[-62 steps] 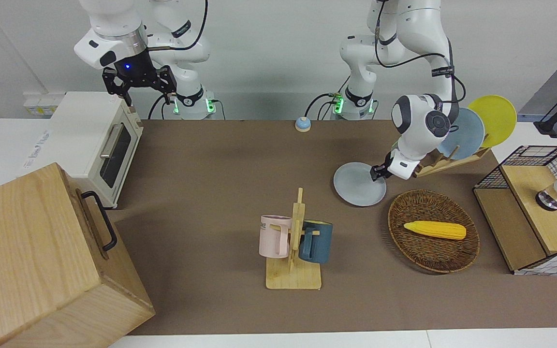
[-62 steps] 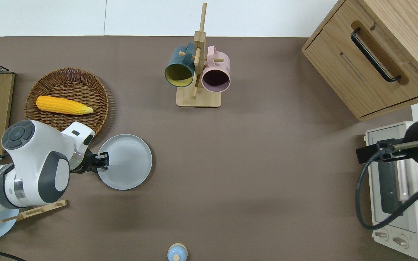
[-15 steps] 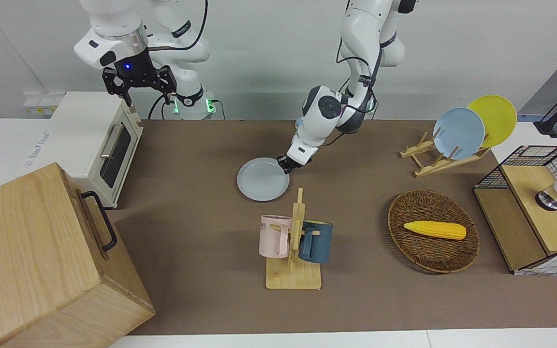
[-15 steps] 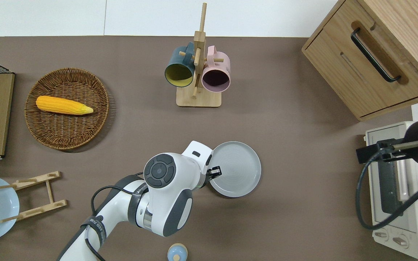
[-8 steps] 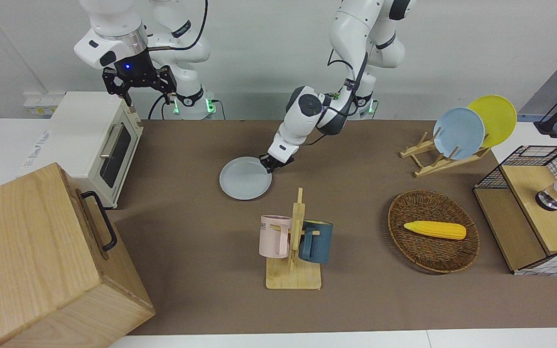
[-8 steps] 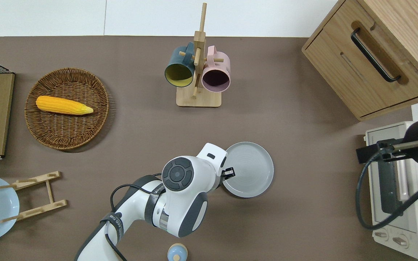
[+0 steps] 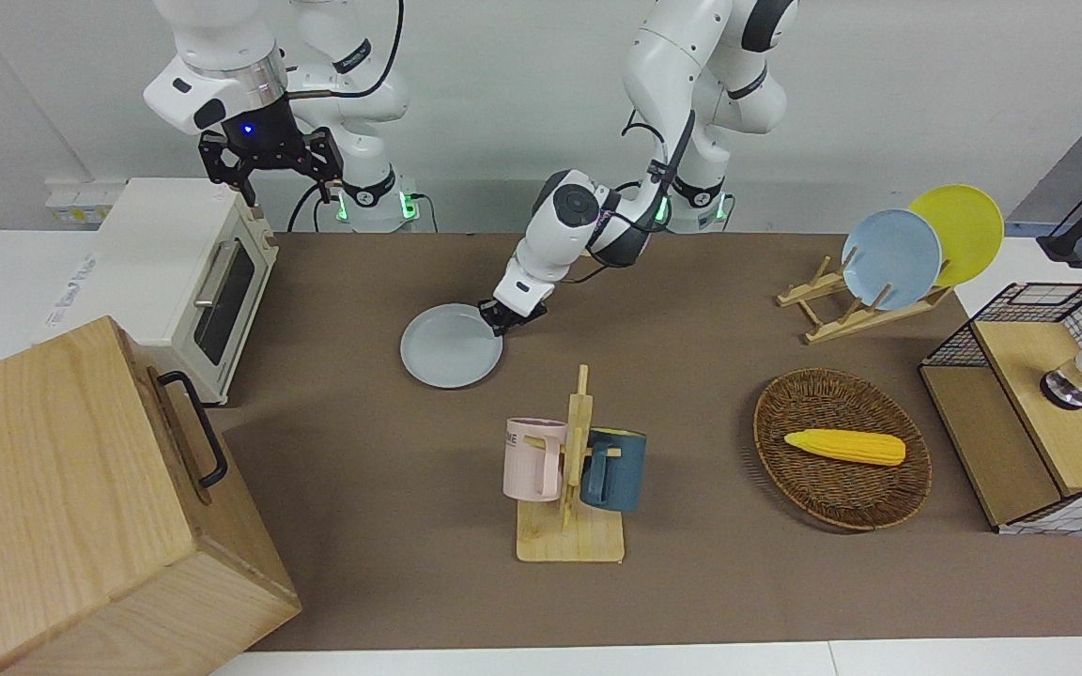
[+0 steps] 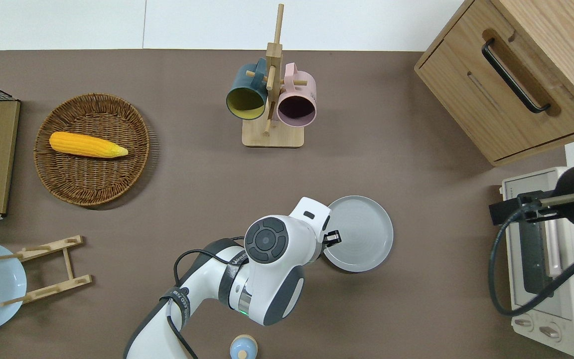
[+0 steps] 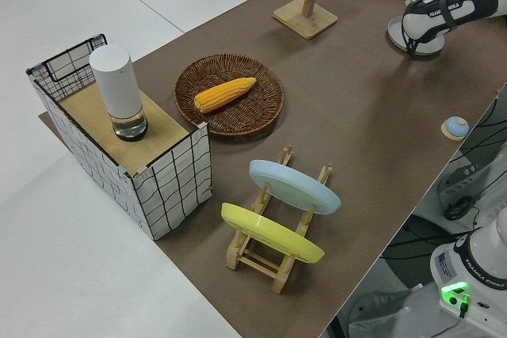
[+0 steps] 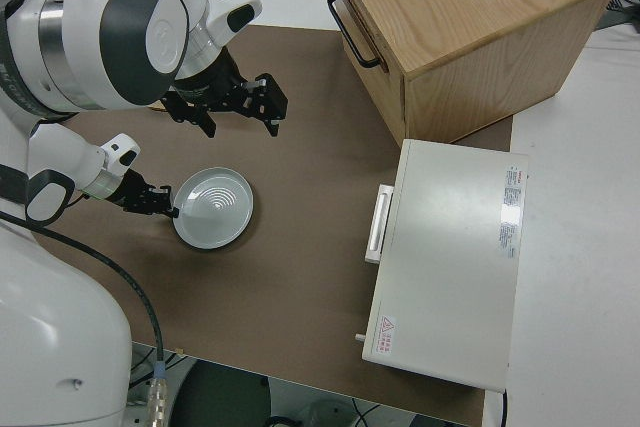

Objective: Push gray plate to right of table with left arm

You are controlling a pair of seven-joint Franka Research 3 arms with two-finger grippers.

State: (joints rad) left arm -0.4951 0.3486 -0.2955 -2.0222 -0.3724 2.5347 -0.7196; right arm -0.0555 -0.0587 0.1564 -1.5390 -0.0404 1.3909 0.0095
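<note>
While the big matte brown tabletop (image 8: 416,279) with white borders carries everything, most of it is bare; a large light-wood cabinet (image 7: 71,507) with a black handle and a white toaster oven (image 7: 184,272) sit at the right arm's end. A round wicker basket (image 8: 92,149) holding a yellow corn cob (image 8: 87,144) lies toward the left arm's end. A wooden mug tree (image 8: 272,99) with a teal and a pink mug stands midway along, farther from the robots than the plate.

The white jointed left arm (image 8: 267,264) with dark joint caps reaches low across the middle. Its black left gripper (image 8: 333,238) touches the rim of the round pale gray-blue plate (image 8: 361,233) on the side facing the left arm's end; jaws look narrow, the rim between them, but can't tell for sure. The plate lies flat on the tabletop, past the middle toward the right arm's end, nearer to the robots than the mug tree.

The right gripper (image 7: 269,164) is parked, jaws wide.

Progress judgement: push is well along, plate already in the right arm's half. Bare tabletop shows between plate and toaster oven, so more pushing is possible before the plate meets the oven.
</note>
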